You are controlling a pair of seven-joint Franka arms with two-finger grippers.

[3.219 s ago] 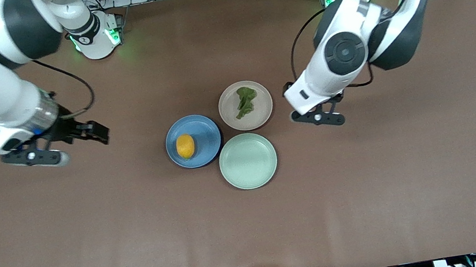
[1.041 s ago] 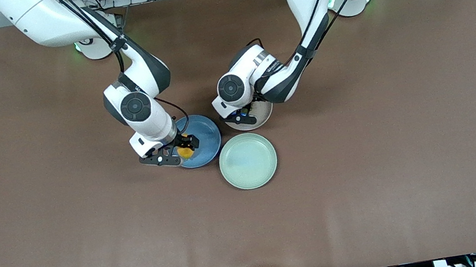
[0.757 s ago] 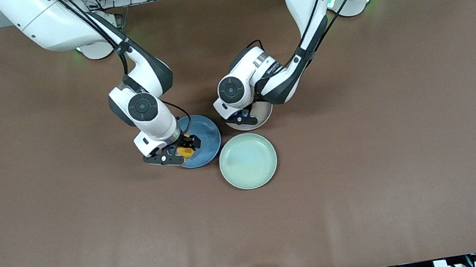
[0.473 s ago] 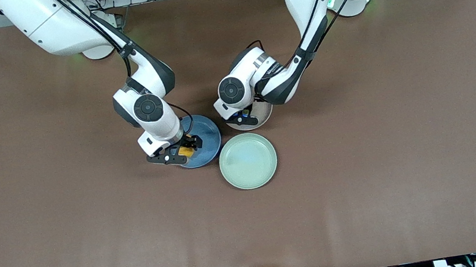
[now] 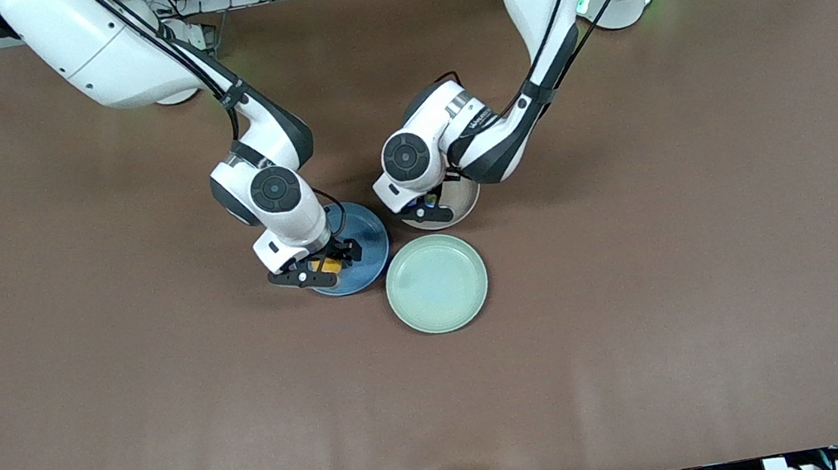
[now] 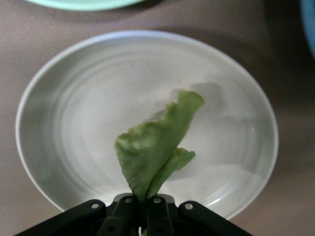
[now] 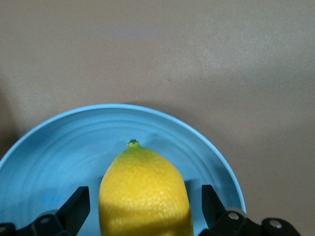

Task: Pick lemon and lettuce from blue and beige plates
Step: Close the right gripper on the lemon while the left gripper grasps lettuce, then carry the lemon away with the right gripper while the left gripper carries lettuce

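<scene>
The yellow lemon (image 7: 145,196) lies on the blue plate (image 7: 59,147). My right gripper (image 7: 142,204) is down over it, open, with one black finger (image 7: 74,209) on each side of the fruit and a gap at both. In the front view this gripper (image 5: 323,267) covers most of the lemon (image 5: 325,265) on the blue plate (image 5: 364,231). My left gripper (image 6: 145,199) is shut on the stem end of the green lettuce (image 6: 152,147), which sticks out over the beige plate (image 6: 34,123). The left gripper (image 5: 427,207) hides the lettuce in the front view.
A pale mint-green plate (image 5: 436,283) lies nearer the front camera, touching both other plates. The beige plate (image 5: 466,195) sits beside the blue one toward the left arm's end. Brown table (image 5: 650,316) stretches all around.
The left gripper has shut on the lettuce. The right arm has come down over the blue plate, its fingers still open round the lemon.
</scene>
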